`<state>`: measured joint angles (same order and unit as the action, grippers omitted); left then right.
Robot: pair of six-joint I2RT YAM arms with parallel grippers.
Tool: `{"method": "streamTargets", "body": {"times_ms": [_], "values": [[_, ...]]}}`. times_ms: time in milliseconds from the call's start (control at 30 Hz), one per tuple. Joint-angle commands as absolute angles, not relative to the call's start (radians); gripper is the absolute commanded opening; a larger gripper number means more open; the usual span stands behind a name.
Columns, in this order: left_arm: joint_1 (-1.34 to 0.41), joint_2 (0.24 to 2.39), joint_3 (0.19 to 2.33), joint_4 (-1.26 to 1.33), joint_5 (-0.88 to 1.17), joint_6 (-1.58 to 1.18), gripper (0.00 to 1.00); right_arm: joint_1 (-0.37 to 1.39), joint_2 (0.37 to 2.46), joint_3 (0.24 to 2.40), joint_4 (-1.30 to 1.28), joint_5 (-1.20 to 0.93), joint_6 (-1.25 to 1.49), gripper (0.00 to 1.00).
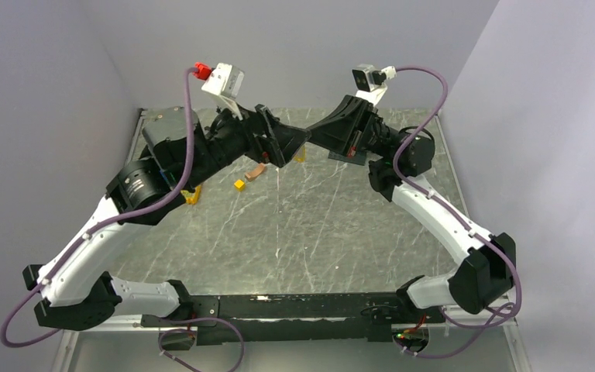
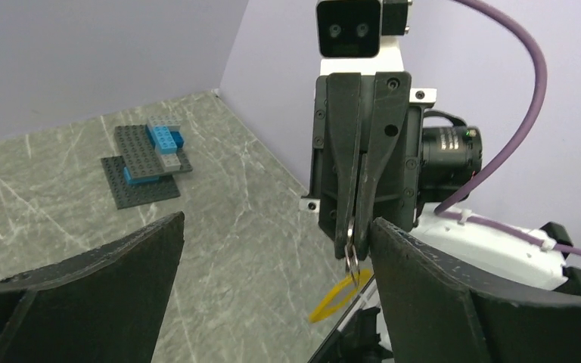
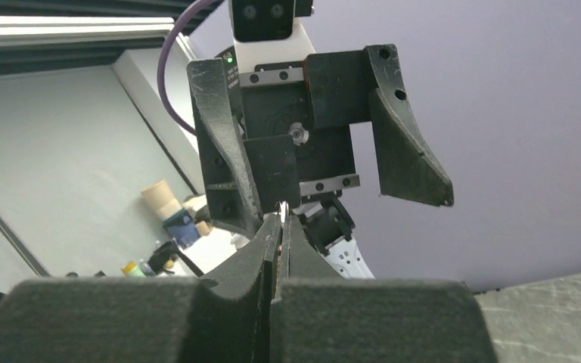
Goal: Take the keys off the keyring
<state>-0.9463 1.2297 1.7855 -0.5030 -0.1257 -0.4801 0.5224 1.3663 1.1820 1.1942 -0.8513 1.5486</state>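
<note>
Left wrist view: we see the right gripper (image 2: pixel 354 243) pinched shut on the thin grey keyring (image 2: pixel 354 262), above the table (image 2: pixel 234 219); the yellow keys (image 2: pixel 331 300) hang just below the ring; the left gripper (image 2: pixel 276 227) faces it, jaws spread wide; whether it touches the ring we cannot tell; grey and blue bricks (image 2: pixel 145 160) lie stacked together.

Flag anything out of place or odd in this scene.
Nothing looks spilled or damaged. The one oddity: the right tool is shut on the thin keyring in mid-air, the yellow key just below it, while the left tool stands open, gripping nothing.
</note>
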Motion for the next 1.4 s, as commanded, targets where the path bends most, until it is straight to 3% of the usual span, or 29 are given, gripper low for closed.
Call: {"method": "streamTargets", "body": {"times_ms": [0,300,467,633,867,1100,1367], "values": [[-0.947,1.158,1.845,-0.584,-0.101,-0.398,0.97,0.517,1.297,1.193,1.059,-0.919,1.404,0.0],[-0.93,1.168,2.006,-0.793,0.027,-0.317,0.93,0.518,1.181,1.334,0.247,-0.979,0.785,0.0],[-0.912,1.236,2.109,-0.88,0.058,-0.361,0.91,0.519,1.166,1.413,-0.024,-0.95,0.591,0.0],[-0.897,1.225,2.095,-0.738,0.087,-0.453,0.9,0.517,1.144,1.38,0.028,-0.955,0.641,0.0],[-0.833,1.315,2.168,-0.831,0.198,-0.462,0.85,0.518,1.138,1.39,0.033,-1.006,0.663,0.0],[-0.797,1.347,2.102,-0.891,0.444,-0.412,0.75,0.518,1.162,1.424,0.037,-1.063,0.683,0.0],[-0.797,1.367,2.061,-0.899,0.515,-0.396,0.58,0.518,1.172,1.443,0.037,-1.068,0.689,0.0]]}}
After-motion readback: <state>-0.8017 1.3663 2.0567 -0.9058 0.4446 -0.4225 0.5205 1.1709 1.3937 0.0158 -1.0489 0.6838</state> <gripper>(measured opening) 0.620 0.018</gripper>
